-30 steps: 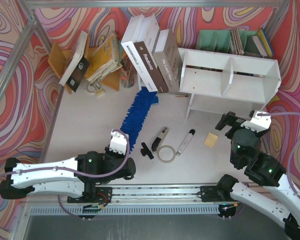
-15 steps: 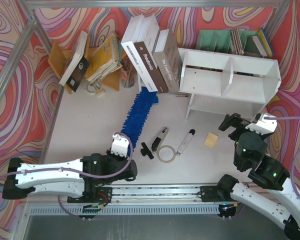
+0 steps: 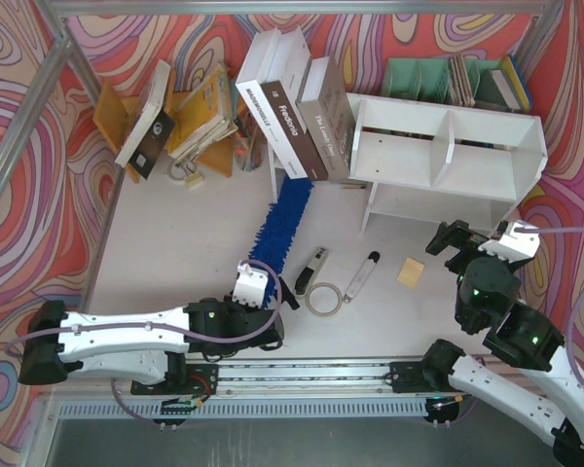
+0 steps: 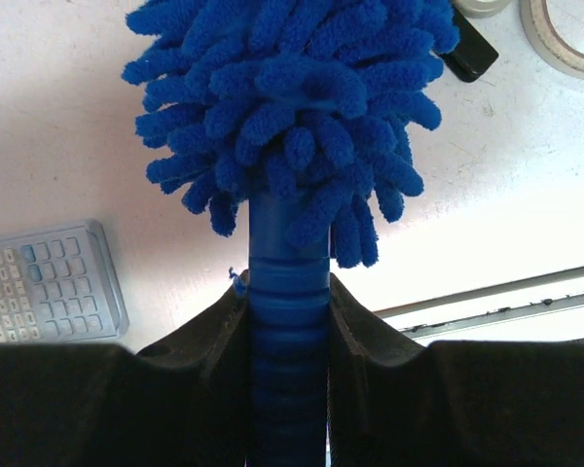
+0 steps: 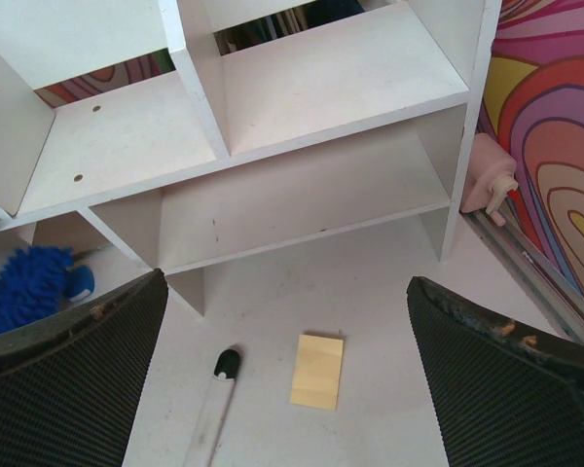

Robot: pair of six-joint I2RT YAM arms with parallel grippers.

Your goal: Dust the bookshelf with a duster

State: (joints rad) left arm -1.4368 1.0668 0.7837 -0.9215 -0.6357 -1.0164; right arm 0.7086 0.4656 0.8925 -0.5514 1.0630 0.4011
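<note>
The duster (image 3: pixel 277 226), with its shaggy bright-blue head, lies slanted over the table, its far tip near the books left of the bookshelf. My left gripper (image 3: pixel 260 292) is shut on the duster's ribbed blue handle (image 4: pixel 288 321), and the fluffy head (image 4: pixel 292 107) stands out just past the fingertips. The white bookshelf (image 3: pixel 448 146) stands at the back right, with two compartments and a lower shelf (image 5: pixel 302 88). My right gripper (image 3: pixel 472 248) hovers in front of it, open and holding nothing (image 5: pixel 287 282). A bit of the duster (image 5: pixel 29 287) shows at the left of the right wrist view.
Large books (image 3: pixel 292 107) lean against the shelf's left end. A green file rack (image 3: pixel 419 78) stands behind it and a wooden stand (image 3: pixel 117 117) with books at the back left. On the table lie a tape ring (image 3: pixel 323 298), marker (image 3: pixel 362 274), yellow note (image 5: pixel 317 372) and calculator (image 4: pixel 49 282).
My left arm has moved right with the duster in its grip, swinging the head toward the shelf's left end. The right arm shifted slightly right, then held still.
</note>
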